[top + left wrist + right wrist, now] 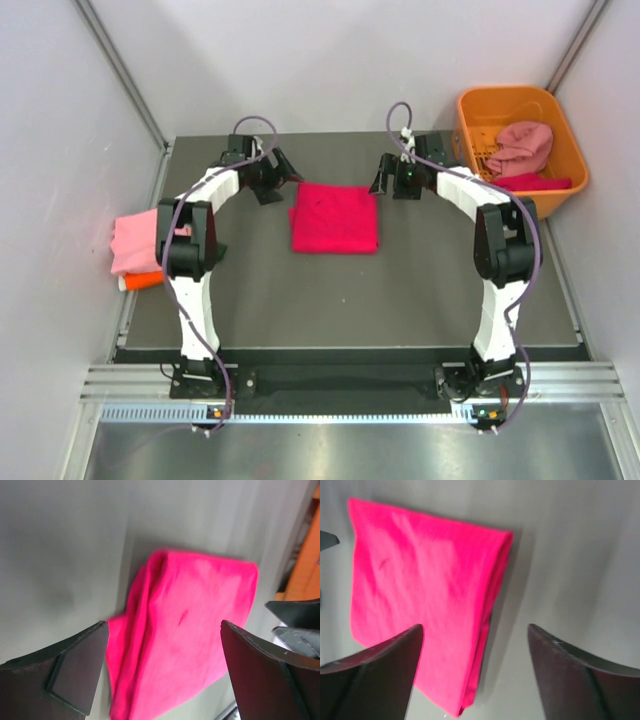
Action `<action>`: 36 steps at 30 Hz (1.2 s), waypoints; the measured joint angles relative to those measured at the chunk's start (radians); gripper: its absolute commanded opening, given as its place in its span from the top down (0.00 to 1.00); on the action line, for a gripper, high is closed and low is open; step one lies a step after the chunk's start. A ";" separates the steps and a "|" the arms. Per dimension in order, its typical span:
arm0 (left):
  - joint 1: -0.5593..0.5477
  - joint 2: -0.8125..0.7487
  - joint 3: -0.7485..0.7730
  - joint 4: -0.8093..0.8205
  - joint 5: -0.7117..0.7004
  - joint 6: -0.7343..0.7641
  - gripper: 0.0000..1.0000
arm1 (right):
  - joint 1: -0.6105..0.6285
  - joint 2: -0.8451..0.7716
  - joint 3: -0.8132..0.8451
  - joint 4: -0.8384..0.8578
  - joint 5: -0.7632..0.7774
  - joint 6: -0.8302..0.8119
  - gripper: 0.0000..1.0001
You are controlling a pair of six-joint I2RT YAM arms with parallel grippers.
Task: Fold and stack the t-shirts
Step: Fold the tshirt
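Observation:
A crimson-pink t-shirt (334,217) lies folded into a square on the dark table, between the two grippers. It also shows in the left wrist view (185,635) and the right wrist view (425,605). My left gripper (272,187) is open and empty, above the shirt's far left corner. My right gripper (385,180) is open and empty, above the shirt's far right corner. A light pink shirt (134,241) lies folded on an orange one (143,281) at the table's left edge. A dusty pink shirt (520,146) and a crimson one (532,182) lie crumpled in the basket.
The rigid orange plastic basket (478,108) stands at the far right corner, beside the right arm. Grey walls close in on both sides and at the back. The table's metal front rail (350,382) runs along the near edge.

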 measured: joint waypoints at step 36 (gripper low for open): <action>-0.140 -0.340 -0.403 -0.440 -1.336 0.179 0.40 | 0.028 -0.367 -0.644 0.452 0.084 0.113 0.37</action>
